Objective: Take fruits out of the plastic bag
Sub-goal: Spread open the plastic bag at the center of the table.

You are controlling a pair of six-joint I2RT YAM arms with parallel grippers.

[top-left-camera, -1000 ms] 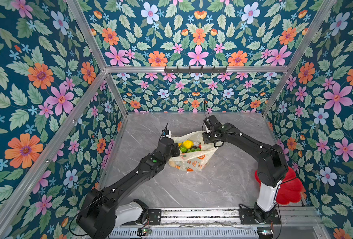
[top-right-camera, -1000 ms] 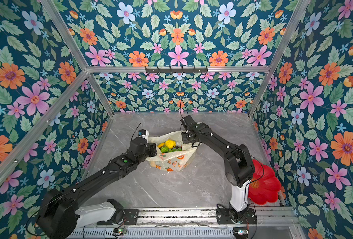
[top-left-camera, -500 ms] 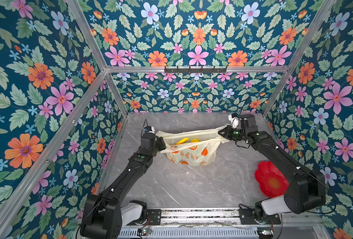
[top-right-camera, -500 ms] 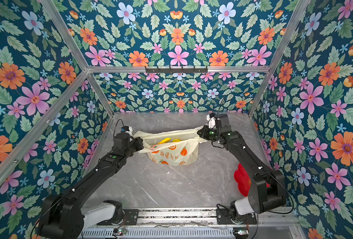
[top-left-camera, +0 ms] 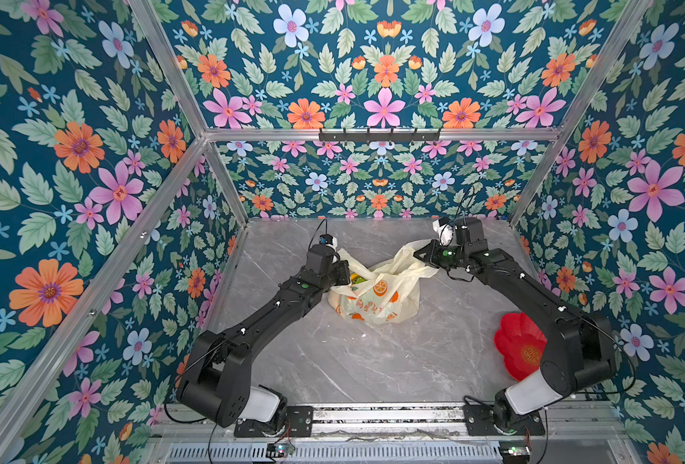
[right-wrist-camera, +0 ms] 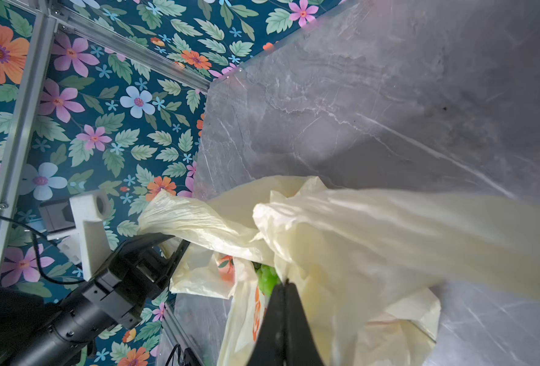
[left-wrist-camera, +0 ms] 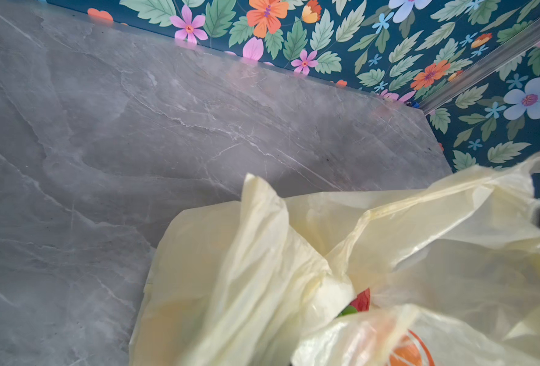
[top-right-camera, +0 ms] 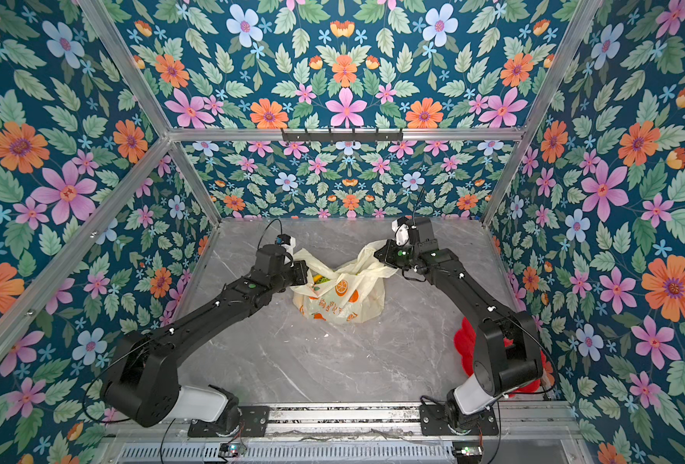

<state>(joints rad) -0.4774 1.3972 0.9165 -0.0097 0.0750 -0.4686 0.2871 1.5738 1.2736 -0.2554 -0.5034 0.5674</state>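
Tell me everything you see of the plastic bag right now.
The plastic bag is thin, crinkly, translucent pale yellow, printed with orange slices and red characters. It sits on the grey table, mouth up. The left gripper and right gripper each pinch one loop handle, pulling them apart; green grapes show inside.

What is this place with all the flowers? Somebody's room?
Probably a small robot test booth, not a room. A left arm and right arm are bolted to a metal rail, and the flowered walls are panels in an aluminium frame around a grey table holding a plastic bag.
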